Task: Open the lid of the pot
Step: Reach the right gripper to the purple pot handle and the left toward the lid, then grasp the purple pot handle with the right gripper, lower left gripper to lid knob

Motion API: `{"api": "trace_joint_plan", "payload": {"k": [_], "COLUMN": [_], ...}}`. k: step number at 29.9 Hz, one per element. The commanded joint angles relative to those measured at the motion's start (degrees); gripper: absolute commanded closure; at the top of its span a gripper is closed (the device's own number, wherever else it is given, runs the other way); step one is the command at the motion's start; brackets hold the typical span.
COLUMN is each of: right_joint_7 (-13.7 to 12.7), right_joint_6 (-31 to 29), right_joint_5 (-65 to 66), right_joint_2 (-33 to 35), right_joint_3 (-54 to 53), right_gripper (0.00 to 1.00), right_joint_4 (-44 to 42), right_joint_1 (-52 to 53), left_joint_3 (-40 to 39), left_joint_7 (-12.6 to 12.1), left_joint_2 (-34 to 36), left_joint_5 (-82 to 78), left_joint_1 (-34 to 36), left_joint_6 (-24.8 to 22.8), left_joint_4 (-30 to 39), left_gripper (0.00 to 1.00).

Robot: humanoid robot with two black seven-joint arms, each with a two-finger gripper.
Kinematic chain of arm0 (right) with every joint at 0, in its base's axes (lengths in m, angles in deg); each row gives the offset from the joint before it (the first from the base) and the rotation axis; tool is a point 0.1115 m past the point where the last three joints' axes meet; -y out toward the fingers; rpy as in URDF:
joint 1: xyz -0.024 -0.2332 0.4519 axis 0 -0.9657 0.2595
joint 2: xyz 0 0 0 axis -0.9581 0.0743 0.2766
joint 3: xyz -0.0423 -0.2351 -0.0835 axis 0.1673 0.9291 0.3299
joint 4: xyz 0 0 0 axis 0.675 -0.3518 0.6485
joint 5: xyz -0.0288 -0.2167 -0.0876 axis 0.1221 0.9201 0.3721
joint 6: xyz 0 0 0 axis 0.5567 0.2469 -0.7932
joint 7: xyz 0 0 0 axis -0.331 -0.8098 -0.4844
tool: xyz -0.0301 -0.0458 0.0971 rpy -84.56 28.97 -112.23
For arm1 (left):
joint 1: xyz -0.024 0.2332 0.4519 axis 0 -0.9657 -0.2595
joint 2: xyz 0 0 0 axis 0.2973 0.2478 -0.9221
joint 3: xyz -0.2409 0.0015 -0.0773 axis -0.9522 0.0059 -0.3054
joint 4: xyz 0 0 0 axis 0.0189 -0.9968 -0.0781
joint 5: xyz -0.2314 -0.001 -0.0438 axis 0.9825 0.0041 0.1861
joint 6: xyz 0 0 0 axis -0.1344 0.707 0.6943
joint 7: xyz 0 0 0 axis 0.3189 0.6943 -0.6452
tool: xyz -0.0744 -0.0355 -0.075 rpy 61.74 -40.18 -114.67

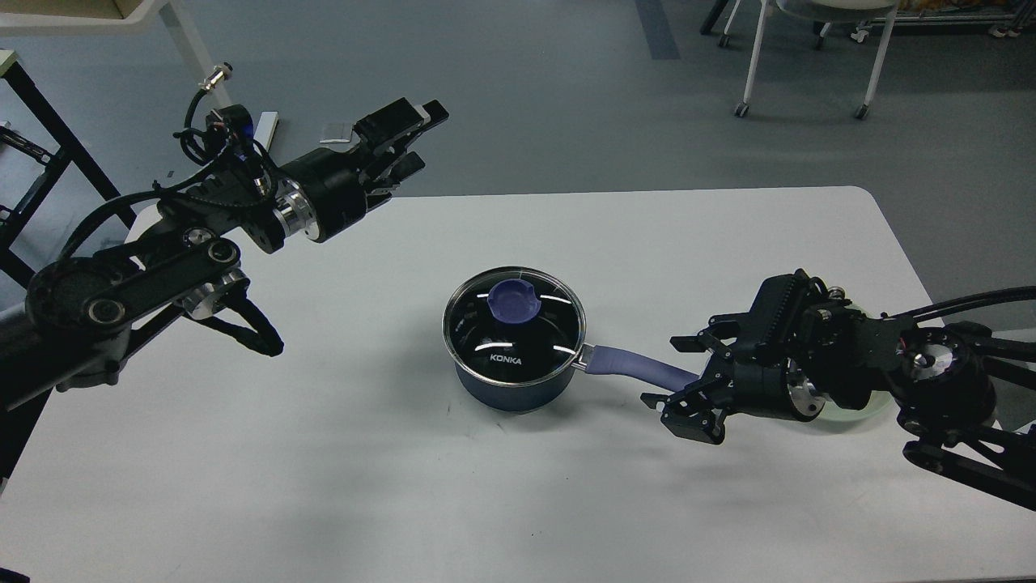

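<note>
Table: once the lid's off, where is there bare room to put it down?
Bare table runs along the near edge in front of the pot, and across the far side behind the lid. The left side under the left gripper is also bare. Crowded on the right: the right gripper sits around the handle, with a green plate beneath that arm.

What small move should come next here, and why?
Probably close the right gripper on the pot handle: its open fingers already sit around the handle's end. The pot lid sits closed on the pot, and the left gripper hangs open, far above and left of the knob.
</note>
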Motion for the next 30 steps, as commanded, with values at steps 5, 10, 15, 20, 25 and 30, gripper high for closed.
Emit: {"api": "trace_joint_plan", "payload": {"k": [5,10,15,20,25,30], "right_joint_7": [0.0,0.2,0.9,0.9,0.9,0.9], "right_joint_6": [0.0,0.1,0.1,0.2,0.2,0.2], "right_joint_5": [-0.1,-0.5,-0.6,-0.6,-0.6,-0.6], "right_joint_2": [-0.2,-0.2,-0.2,-0.2,-0.2,-0.2], "right_joint_3": [0.1,0.0,0.0,0.0,0.2,-0.1], "right_gripper": [0.35,0.43,0.44,0.62,0.79,0.80], "right_joint_4": [-1.3,-1.2,-1.1,-1.0,-1.0,-1.0], "right_joint_1": [-0.1,-0.1,-0.2,-0.6,-0.6,-0.6], "left_joint_3": [3.1,3.1,3.2,3.3,3.7,4.9], "left_joint_7": [0.1,0.1,0.1,0.1,0.1,0.1], "left_joint_2": [-0.1,-0.3,-0.2,0.1,0.4,-0.4], "left_joint_5": [-16.7,-18.8,-18.8,-19.1,-21.7,-31.1], "left_joint_1": [0.5,0.3,0.3,0.3,0.3,0.0], "left_joint_6": [0.1,0.2,0.1,0.1,0.1,0.5], "left_joint_4": [5.0,5.0,5.0,5.0,5.0,5.3], "left_gripper": [0.05,0.05,0.05,0.05,0.05,0.05]}}
